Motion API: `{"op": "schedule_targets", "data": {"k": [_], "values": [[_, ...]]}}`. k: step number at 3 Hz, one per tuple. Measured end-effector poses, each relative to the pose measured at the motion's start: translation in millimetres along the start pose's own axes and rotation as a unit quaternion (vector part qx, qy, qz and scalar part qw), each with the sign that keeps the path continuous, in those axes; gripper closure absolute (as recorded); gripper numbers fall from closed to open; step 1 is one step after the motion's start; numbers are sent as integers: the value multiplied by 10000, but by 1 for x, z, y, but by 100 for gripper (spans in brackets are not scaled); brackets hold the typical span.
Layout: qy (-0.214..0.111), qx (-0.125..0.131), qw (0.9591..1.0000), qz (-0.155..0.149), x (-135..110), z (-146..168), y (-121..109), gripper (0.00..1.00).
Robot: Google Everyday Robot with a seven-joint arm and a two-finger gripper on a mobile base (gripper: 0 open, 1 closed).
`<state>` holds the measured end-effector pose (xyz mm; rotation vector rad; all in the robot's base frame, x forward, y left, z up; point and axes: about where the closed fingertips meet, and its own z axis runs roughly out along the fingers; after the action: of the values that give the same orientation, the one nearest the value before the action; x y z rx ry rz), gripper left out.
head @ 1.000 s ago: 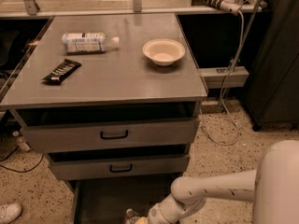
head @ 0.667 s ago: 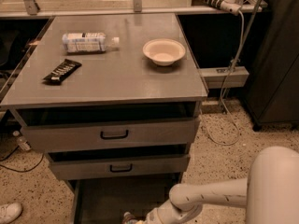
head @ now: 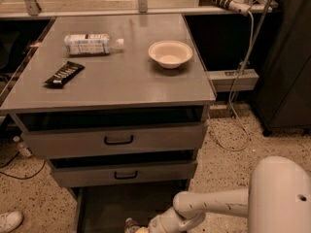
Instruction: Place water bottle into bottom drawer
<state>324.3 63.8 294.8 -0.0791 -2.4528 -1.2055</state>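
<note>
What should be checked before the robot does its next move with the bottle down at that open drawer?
1. Bottom drawer pulled open: ok.
2. Gripper down inside the drawer, at the picture's lower edge: ok.
3. Water bottle over the drawer, by the gripper: ok, though only a small part shows.
4. Bottle resting on the drawer floor: cannot tell.
5. Arm apart from the middle drawer: ok.
</note>
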Motion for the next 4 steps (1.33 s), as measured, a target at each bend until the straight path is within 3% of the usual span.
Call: {"op": "schedule_targets", "data": {"k": [1,4], "values": [[-39,-57,10000,-54,-9,12,-5,100],[-510,-168,9979,-349,-71,23,-8,100]]}}
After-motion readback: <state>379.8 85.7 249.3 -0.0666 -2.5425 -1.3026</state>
